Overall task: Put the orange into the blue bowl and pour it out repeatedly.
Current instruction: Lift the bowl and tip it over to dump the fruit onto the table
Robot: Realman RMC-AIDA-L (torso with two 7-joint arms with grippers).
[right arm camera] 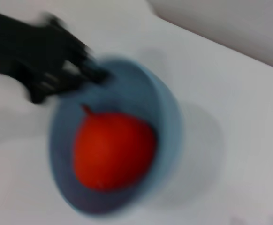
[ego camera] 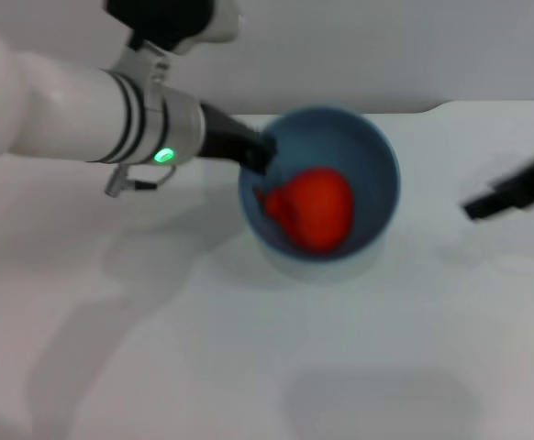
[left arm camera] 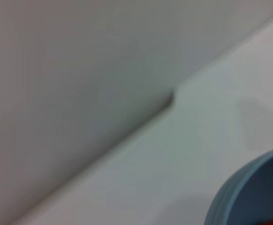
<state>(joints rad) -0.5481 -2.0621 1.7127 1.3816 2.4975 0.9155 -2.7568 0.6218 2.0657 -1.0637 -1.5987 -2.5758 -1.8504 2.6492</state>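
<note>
Left gripper (ego camera: pixel 260 152) is clamped on the bowl (ego camera: pixel 377 174) rim, orange (ego camera: pixel 315 207) sitting inside it, bowl tipped a bit. Right gripper (ego camera: pixel 515 188) off to the side, can't tell its state. No readable writing anywhere
</note>
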